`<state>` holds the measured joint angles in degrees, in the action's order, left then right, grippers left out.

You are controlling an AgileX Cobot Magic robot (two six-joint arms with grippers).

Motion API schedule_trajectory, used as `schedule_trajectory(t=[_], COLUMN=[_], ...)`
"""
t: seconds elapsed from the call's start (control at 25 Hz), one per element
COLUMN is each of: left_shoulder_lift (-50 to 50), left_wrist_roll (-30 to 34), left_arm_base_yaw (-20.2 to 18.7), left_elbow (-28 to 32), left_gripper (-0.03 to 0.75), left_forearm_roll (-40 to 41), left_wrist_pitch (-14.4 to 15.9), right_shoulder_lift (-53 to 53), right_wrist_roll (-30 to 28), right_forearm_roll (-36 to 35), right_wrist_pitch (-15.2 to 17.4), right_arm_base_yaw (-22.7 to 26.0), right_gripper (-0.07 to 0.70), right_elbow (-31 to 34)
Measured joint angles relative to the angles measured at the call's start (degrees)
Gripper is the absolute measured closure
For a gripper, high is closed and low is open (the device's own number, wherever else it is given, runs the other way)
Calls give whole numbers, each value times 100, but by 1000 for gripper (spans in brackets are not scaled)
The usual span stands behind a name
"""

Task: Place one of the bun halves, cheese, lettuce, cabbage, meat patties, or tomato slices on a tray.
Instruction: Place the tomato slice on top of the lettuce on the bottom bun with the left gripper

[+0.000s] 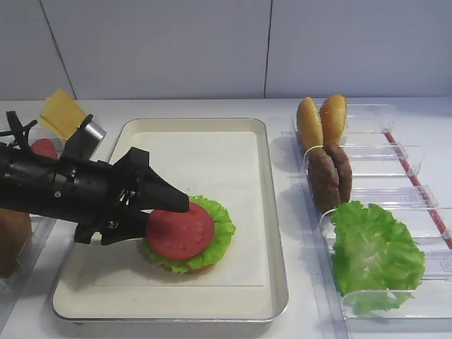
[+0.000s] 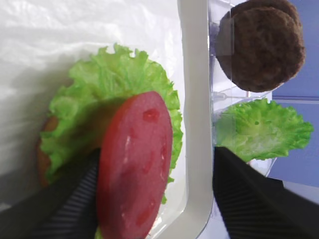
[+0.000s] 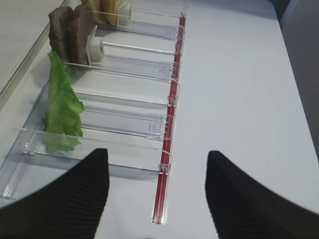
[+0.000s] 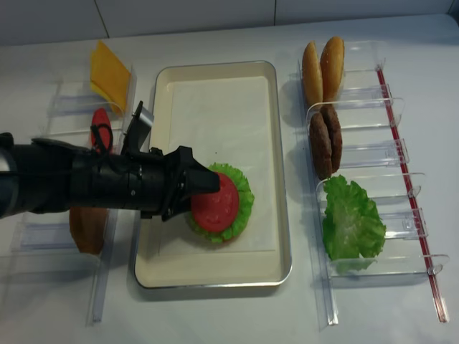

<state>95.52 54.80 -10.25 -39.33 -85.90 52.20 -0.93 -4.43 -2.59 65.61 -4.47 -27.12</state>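
Observation:
The tray [image 1: 276, 212] holds a stack: a bun half [image 2: 44, 152] at the bottom, frilly lettuce [image 1: 220, 216] over it and a red tomato slice [image 1: 180, 230] on top. My left gripper [image 1: 168, 216] reaches in from the left, its jaws spread wide around the slice. In the left wrist view the tomato slice [image 2: 134, 164] rests tilted against the left finger [image 2: 75, 199], and the right finger [image 2: 249, 199] stands well clear over the tray rim [image 2: 197, 124]. My right gripper [image 3: 157, 153] hangs open and empty above the table, beside the clear bins.
Clear bins on the right hold two bun halves [image 1: 321, 120], two meat patties [image 1: 330, 176] and a lettuce leaf [image 1: 371, 254]. Left bins hold cheese [image 1: 62, 111], another tomato slice [image 1: 44, 147] and a brown bun [image 4: 87, 229]. A red strip [image 3: 169, 124] edges the right bins.

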Motion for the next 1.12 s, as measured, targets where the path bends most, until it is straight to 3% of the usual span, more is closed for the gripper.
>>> schedule_trajectory(t=[0.52,0.88,1.12], left_shoulder_lift=[0,0,0], left_wrist_roll=[-327,-661,-1434], left_arm_base_yaw=[0,0,0], left_elbow=[-416,-601,-1082], left_gripper=[255,253,253], left_forearm_roll=[572,1270,2435], left_wrist_pitch=[182,64,-7], right_shoulder_lift=[0,0,0], right_wrist_roll=[0,-12,-20], right_forearm_roll=[0,0,0], right_wrist_pitch=[0,0,0], right_arm_base_yaw=[0,0,0], right_gripper=[184,184,184], right_elbow=[0,0,0])
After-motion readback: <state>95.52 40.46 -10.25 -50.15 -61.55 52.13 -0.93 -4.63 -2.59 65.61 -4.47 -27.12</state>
